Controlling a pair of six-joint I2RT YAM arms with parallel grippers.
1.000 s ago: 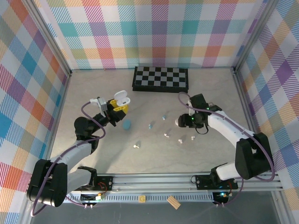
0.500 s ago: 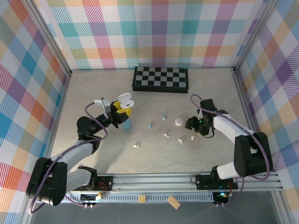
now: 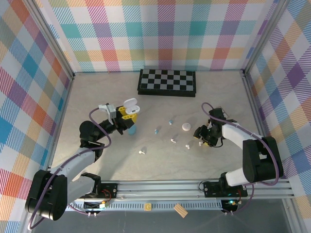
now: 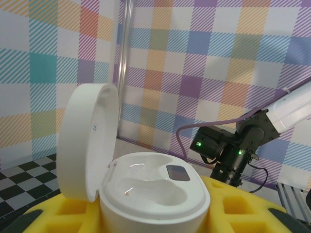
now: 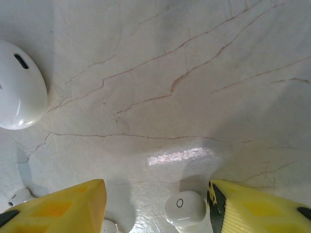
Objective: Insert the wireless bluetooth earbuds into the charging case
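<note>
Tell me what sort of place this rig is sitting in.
Most likely a robot test booth, not a home or shop: checked fabric walls on an aluminium frame, a marble-look tabletop, and a mounting rail bolted along the near edge.

Pastel plaid walls, pale marbled tabletop
</note>
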